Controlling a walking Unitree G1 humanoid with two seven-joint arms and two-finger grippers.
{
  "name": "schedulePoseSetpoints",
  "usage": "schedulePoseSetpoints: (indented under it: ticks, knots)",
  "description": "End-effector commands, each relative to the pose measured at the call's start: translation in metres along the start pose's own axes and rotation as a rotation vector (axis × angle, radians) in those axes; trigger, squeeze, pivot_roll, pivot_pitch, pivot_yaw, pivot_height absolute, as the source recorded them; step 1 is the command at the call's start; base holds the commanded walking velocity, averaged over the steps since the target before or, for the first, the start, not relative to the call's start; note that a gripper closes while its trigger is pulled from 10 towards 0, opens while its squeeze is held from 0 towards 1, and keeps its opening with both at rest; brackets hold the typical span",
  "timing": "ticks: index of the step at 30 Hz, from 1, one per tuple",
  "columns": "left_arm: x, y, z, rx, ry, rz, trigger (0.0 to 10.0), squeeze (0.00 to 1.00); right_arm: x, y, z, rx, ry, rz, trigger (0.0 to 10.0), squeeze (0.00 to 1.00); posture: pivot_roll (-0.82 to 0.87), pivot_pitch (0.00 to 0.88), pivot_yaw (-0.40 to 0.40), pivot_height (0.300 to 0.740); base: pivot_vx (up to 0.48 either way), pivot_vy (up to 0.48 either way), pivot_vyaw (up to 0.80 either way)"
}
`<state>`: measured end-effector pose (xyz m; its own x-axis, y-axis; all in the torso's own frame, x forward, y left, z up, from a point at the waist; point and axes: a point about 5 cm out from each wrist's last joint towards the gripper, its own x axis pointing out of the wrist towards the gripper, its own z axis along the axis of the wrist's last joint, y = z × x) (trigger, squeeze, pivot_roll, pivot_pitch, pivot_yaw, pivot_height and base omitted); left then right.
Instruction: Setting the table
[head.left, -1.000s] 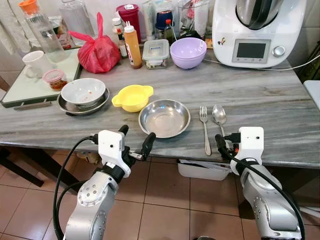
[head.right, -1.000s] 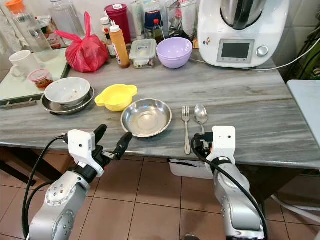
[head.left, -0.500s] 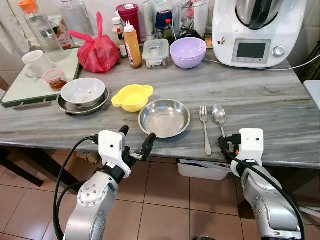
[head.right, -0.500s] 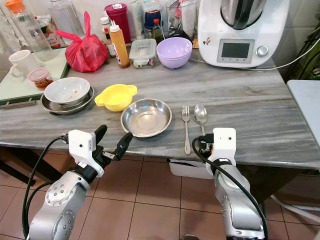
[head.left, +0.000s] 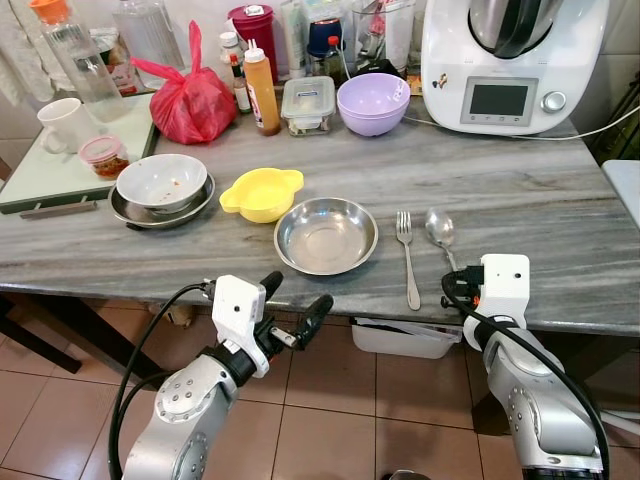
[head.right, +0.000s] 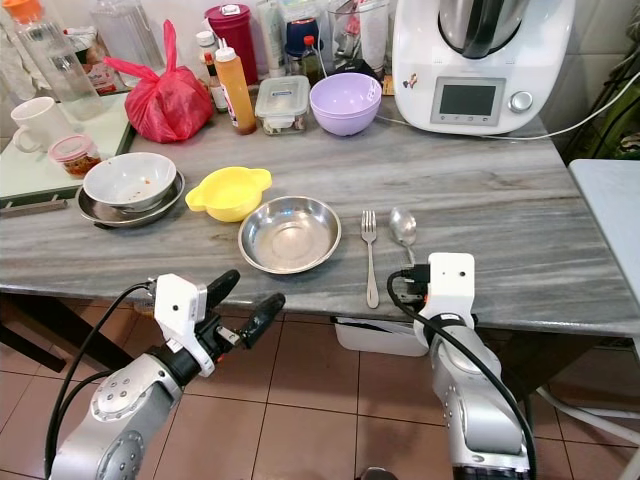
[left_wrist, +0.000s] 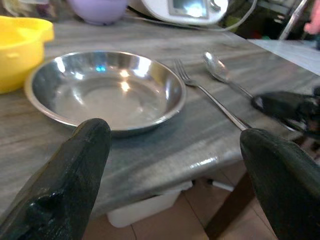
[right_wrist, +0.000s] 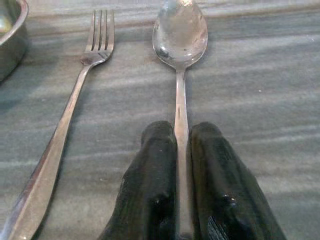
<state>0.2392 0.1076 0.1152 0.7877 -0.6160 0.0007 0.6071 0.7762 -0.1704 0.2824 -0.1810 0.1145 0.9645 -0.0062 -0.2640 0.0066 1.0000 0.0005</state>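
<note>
Landmark = steel bowl (head.left: 326, 235), sitting near front edge of grey marble table (head.left: 530, 205). Far L of it: white mug (head.left: 61, 122) and small lidded jar (head.left: 103, 156) on a pale tray (head.left: 40, 180); nearer, a white bowl (head.left: 161, 181) stacked in a steel dish. Behind-L of steel bowl: red plastic bag (head.left: 192, 98), orange sauce bottle (head.left: 262, 90). Yellow bowl (head.left: 260, 193) just beside steel bowl's back-L rim. Behind it: clear lidded container (head.left: 308, 104), purple bowl (head.left: 372, 103), and further R a white kitchen machine (head.left: 510, 55)

Left gripper (head.left: 295, 310) hangs just off table edge, in front of & a bit L of steel bowl; forearm angled up from lower L, fingers spread wide, nothing between them. Wrist cam looks over the table edge at the steel bowl

R of steel bowl: fork (head.left: 408, 257) lying tines away from robot, then spoon (head.left: 442, 242) just beside fork, roughly parallel, bowl end away

Right gripper (right_wrist: 182, 170) at table's front edge, R of steel bowl, forearm rising steeply from below; fingers (right_wrist: 155, 170) closed narrow, pinching spoon handle's near end. Spoon flat on table
</note>
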Motion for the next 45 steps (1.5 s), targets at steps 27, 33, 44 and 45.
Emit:
schedulePoseSetpoints:
  ticks: [27,33,44,45]
  knots:
    - [-0.003,0.000,0.001,0.019,0.027,-0.041,10.0,0.00,0.004,0.009,-0.009,0.024,0.049,0.037,0.0,0.00,-0.16,0.102,0.098,0.740,0.000,0.000,0.00]
    - [-0.001,0.000,0.002,0.019,0.023,-0.041,10.0,0.00,0.005,0.008,-0.010,0.017,0.051,0.035,0.4,0.00,-0.17,0.097,0.098,0.740,0.000,0.000,0.00]
    - [0.000,0.002,0.003,0.017,0.014,-0.040,10.0,0.00,0.006,0.007,0.009,-0.043,-0.048,0.042,10.0,0.00,-0.17,0.093,0.097,0.740,0.000,0.000,0.00]
    - [0.000,0.003,0.003,0.016,0.014,-0.038,10.0,0.00,0.006,0.007,0.013,-0.048,-0.075,0.044,10.0,0.27,-0.17,0.092,0.097,0.740,0.000,0.000,0.00]
